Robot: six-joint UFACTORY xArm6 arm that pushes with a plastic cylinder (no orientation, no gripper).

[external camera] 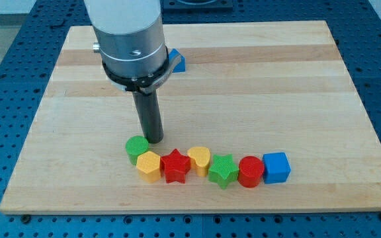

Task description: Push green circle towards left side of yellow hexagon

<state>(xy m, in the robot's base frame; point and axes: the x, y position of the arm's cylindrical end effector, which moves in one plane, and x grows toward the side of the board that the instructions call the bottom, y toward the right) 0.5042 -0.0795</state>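
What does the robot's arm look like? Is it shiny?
A bit shiny. The arm is a fat white tube ending in a grey metal cylinder with a dark ring underneath. A straight, dark rod sticks down from it; its lower end is my tip. No cables show.

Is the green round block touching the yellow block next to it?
Yes, the green circle sits right against the upper-left edge of the yellow hexagon, with no gap showing between them.

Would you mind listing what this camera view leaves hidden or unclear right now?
- Blue block at the view's top: mostly hidden behind the arm, shape unreadable.
- Whether my tip touches the green circle: too close to tell.
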